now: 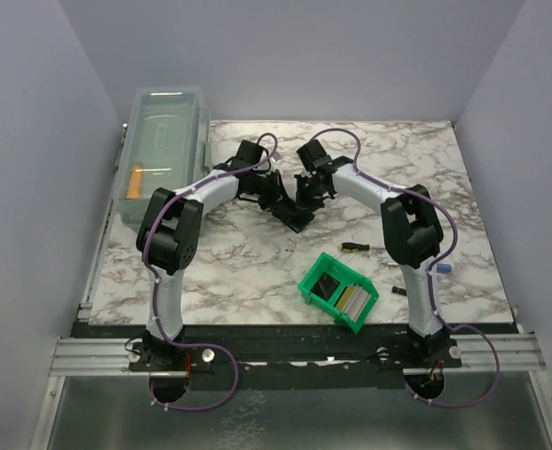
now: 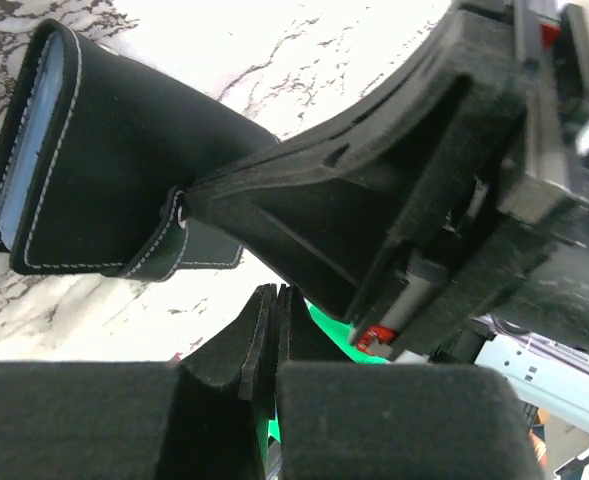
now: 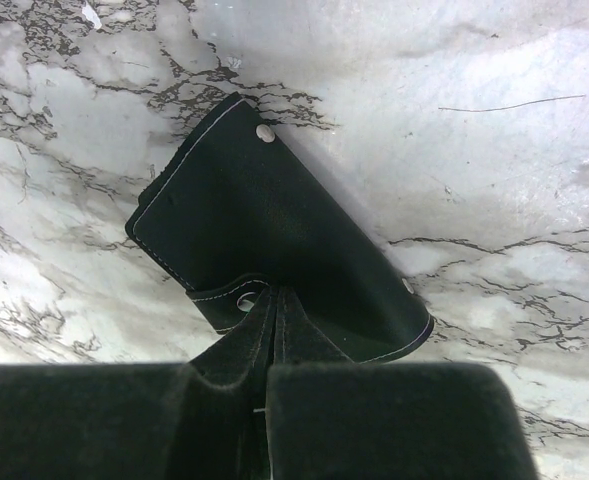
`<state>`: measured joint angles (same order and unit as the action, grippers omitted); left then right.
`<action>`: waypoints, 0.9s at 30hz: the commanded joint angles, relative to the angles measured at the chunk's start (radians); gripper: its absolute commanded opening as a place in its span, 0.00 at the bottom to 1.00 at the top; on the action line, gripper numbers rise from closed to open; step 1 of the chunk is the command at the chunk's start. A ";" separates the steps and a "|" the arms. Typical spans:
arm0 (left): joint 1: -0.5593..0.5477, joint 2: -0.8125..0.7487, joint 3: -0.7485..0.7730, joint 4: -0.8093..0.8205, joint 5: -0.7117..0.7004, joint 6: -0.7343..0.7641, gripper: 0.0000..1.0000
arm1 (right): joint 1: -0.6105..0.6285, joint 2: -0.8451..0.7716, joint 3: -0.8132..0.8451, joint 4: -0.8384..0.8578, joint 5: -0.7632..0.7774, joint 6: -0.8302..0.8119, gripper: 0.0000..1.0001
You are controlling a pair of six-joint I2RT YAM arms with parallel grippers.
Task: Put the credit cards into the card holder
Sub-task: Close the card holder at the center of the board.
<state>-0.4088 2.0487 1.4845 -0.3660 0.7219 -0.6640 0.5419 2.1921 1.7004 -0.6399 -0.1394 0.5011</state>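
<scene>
The black card holder lies on the marble table between both arms, folded, with a blue-grey inner face showing at one end. My right gripper is shut, its tips pinching the holder's snap strap; the left wrist view shows the same fingertip at the strap. My left gripper is shut with nothing in it, a little short of the holder. The credit cards, several light ones in a row, lie in the green bin.
The green bin sits in front of the right arm's base. Two screwdrivers lie beside it on the right. A clear lidded box stands at the far left edge. Grey walls enclose the table.
</scene>
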 commanded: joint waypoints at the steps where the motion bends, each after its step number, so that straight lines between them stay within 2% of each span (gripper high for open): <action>1: 0.000 0.059 0.023 0.054 0.012 -0.033 0.00 | 0.014 0.149 -0.088 0.009 0.057 -0.022 0.00; 15: 0.001 0.138 0.036 0.061 -0.123 -0.027 0.00 | 0.012 0.141 -0.094 0.011 0.057 -0.030 0.00; 21: 0.012 0.198 0.034 0.051 -0.182 -0.101 0.00 | 0.012 0.148 -0.091 0.008 0.056 -0.036 0.00; 27: 0.022 0.257 0.073 -0.124 -0.368 -0.141 0.00 | 0.023 0.128 -0.100 0.015 0.096 -0.090 0.00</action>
<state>-0.3935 2.1891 1.5379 -0.3840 0.6609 -0.7933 0.5392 2.1845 1.6844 -0.6201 -0.1474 0.4808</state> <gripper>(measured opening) 0.018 0.003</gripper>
